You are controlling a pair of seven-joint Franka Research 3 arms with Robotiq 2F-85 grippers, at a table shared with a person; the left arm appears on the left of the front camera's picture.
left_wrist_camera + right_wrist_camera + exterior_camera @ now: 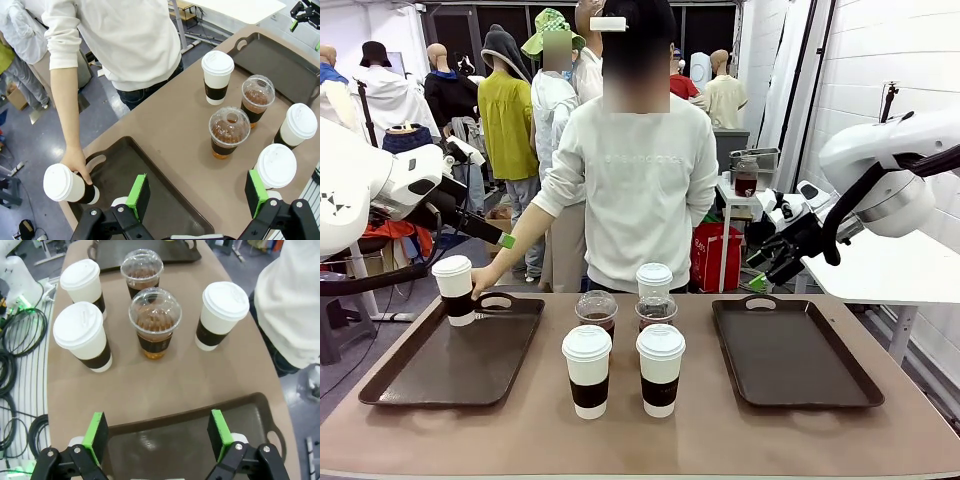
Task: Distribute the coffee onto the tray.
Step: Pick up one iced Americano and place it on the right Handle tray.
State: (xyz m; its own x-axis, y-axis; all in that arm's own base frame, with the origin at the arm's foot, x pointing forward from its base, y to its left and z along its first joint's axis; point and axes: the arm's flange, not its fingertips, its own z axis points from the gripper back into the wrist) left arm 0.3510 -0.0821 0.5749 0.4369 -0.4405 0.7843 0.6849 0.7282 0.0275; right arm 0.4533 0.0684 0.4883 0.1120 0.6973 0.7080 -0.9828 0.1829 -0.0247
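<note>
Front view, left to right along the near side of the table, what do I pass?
Left tray → near-left cup → near-right cup → right tray.

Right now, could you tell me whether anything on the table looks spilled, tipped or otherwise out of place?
Nothing looks spilled or damaged. The five cups on the table stand upright, lids on. Only the paper cup in the person's hand, at the left tray's far corner, seems to lean slightly.
</note>
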